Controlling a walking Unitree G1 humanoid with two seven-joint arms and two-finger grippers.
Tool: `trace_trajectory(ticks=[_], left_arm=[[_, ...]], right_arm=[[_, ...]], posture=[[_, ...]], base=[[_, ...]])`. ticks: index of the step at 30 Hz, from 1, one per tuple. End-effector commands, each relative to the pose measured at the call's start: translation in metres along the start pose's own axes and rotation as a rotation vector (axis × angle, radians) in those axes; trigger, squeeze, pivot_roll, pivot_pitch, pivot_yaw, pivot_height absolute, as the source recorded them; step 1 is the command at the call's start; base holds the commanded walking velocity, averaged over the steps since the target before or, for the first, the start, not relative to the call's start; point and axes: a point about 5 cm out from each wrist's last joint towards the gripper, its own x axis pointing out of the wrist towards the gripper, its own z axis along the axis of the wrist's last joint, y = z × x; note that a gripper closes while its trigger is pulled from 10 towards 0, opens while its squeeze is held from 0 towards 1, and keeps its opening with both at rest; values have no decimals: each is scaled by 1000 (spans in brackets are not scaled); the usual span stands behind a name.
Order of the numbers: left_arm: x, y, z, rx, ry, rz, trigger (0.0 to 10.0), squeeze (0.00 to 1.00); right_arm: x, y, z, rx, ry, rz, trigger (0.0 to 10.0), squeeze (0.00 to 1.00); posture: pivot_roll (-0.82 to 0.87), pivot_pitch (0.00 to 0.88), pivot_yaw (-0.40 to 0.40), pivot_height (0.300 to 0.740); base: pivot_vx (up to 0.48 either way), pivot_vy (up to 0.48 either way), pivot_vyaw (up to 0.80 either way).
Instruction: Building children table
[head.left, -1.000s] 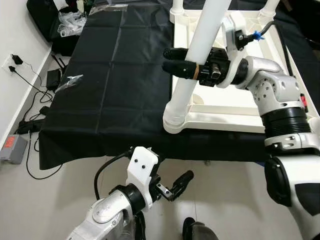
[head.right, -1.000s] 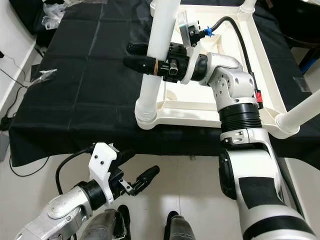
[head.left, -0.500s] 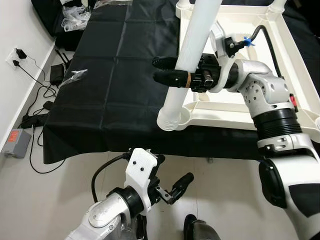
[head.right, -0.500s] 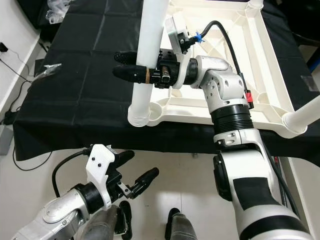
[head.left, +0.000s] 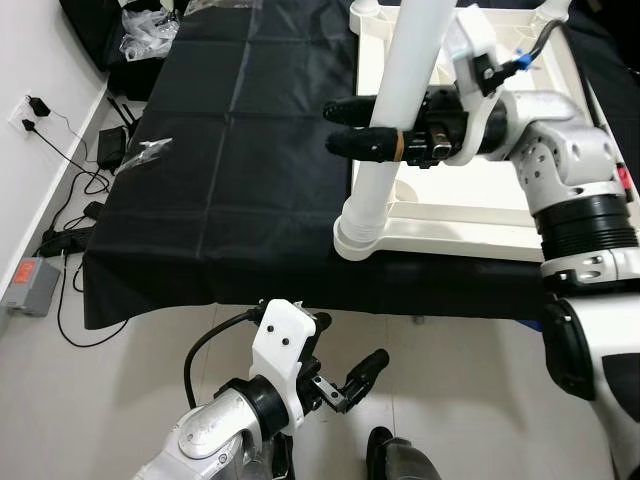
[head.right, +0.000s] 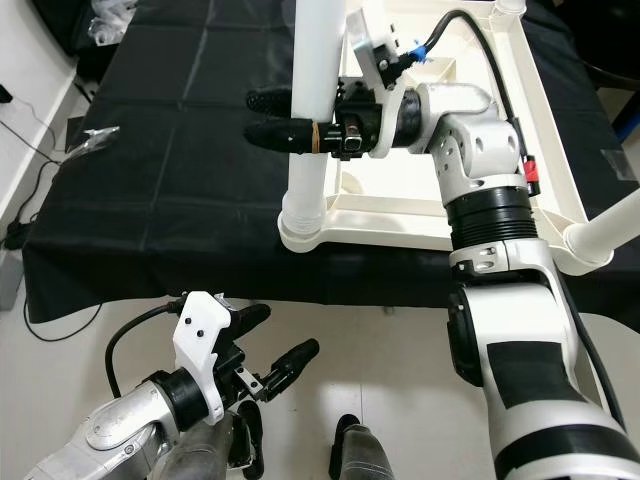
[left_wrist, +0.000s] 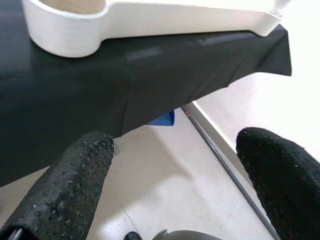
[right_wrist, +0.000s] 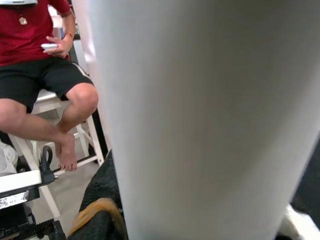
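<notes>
In the upper centre of the frame, the right end effector (head.left: 362, 125) is clamped on a white table leg (head.left: 400, 110), standing in the corner socket of the upturned white tabletop (head.left: 470, 215) on the black-draped surface (head.left: 240, 170). Lower centre, the left end effector (head.left: 345, 378) hangs with fingers apart.

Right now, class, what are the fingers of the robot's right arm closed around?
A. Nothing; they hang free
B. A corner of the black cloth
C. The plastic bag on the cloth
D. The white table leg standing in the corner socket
D: the right gripper clasps the upright white table leg, whose foot sits in the corner socket of the upturned tabletop.
</notes>
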Motion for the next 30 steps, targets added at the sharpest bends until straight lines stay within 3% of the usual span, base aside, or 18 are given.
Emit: trace_trajectory(ticks=[1,6,30], left_arm=[[-3,-2,-4,-5,26,-6,10000,0],[-3,-4,-3,-2,27,-6,10000,0],[-3,-4,-1,3,18,1,10000,0]], right_arm=[[3,3,2,-21,20,38,10000,0],[5,1,-9,-22,74,1,10000,0],[12,-2,-19,-22,91,-53,10000,0]], posture=[[181,317,2,740],[187,328,0,740],[186,335,-8,740]], base=[[0,0,0],[0,0,0],[0,0,0]])
